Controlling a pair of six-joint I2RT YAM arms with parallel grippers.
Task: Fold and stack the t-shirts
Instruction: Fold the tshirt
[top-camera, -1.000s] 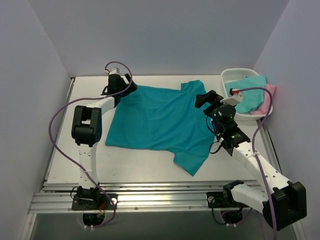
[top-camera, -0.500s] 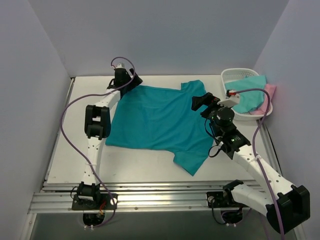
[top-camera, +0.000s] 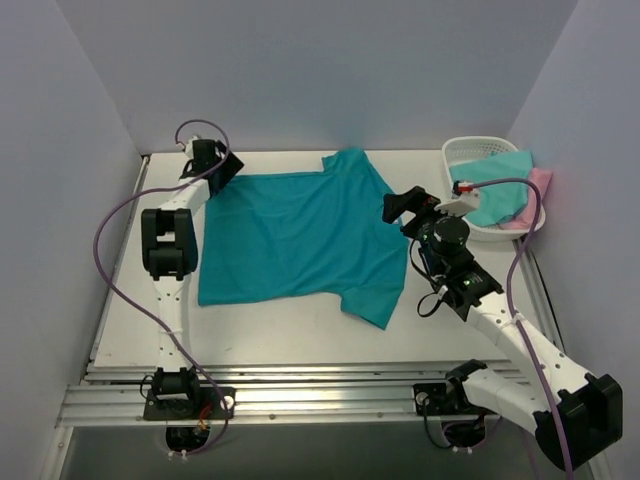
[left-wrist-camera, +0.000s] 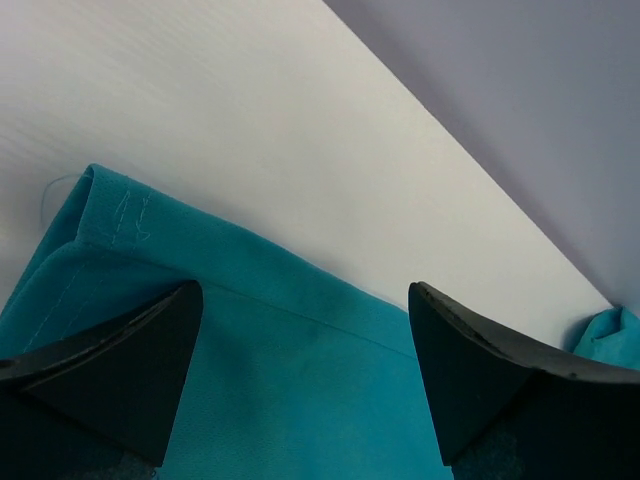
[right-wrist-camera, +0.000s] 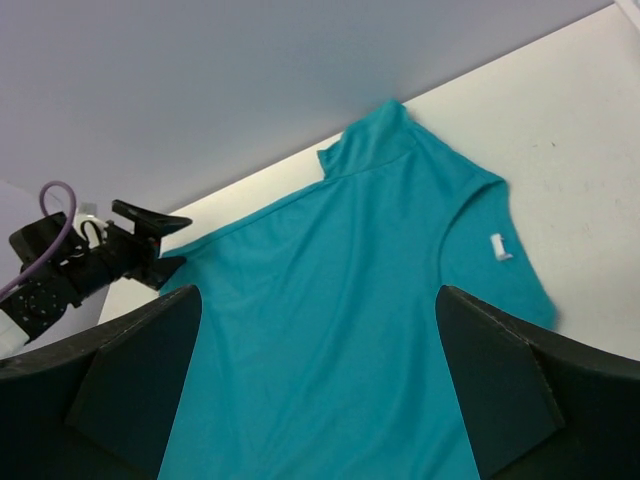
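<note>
A deep teal t-shirt (top-camera: 300, 235) lies spread flat across the middle of a white table (top-camera: 280, 335), its sleeves toward the right and its hem toward the left; the left claw (top-camera: 218, 165) sits low at the shirt's far left corner, jaws spread wide over the stitched hem with the cloth lying loose between them, nothing pinched; the right claw (top-camera: 398, 205) hovers above the shirt's right side near the neck, jaws also wide apart and holding nothing; at the far right corner a white slotted basket (top-camera: 470, 147) holds a lighter aqua shirt (top-camera: 497, 192) and a pale pink shirt (top-camera: 541, 188), both crumpled and spilling over its rim.
</note>
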